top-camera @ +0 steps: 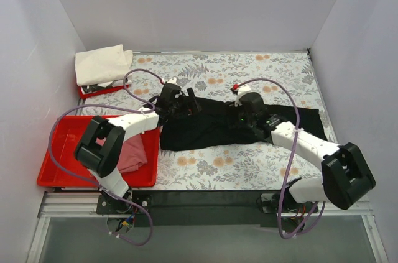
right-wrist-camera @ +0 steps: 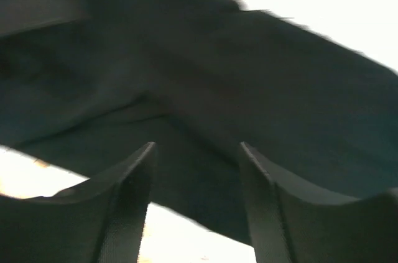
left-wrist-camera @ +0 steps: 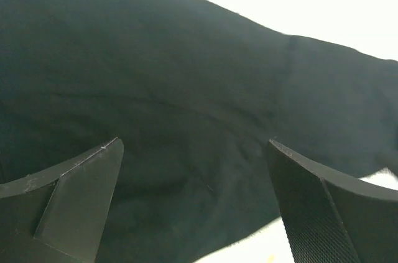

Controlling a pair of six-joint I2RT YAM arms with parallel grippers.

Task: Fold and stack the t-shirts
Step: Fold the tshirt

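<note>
The black t-shirt (top-camera: 211, 127) lay as a soft, creased band on the floral-print table (top-camera: 249, 64). The left gripper (left-wrist-camera: 194, 148) and right gripper (right-wrist-camera: 196, 151) hung over it, ribbed jaws spread.

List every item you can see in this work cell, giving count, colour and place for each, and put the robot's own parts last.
black t-shirt: one, black, spread across the middle of the table under both grippers
pink t-shirt: one, dusty pink, in the large tray at near left
cream-white t-shirt: one, cream-white, folded on the small tray at the far left corner
large tray: one, red, near left edge
small tray: one, red, far left, mostly covered
table cover: one, pale floral print, over the whole table
walls: white, on three sides
cables: purple, looping along each arm
left gripper: one, black, open above the black cloth
right gripper: one, black, open above the black cloth
</note>
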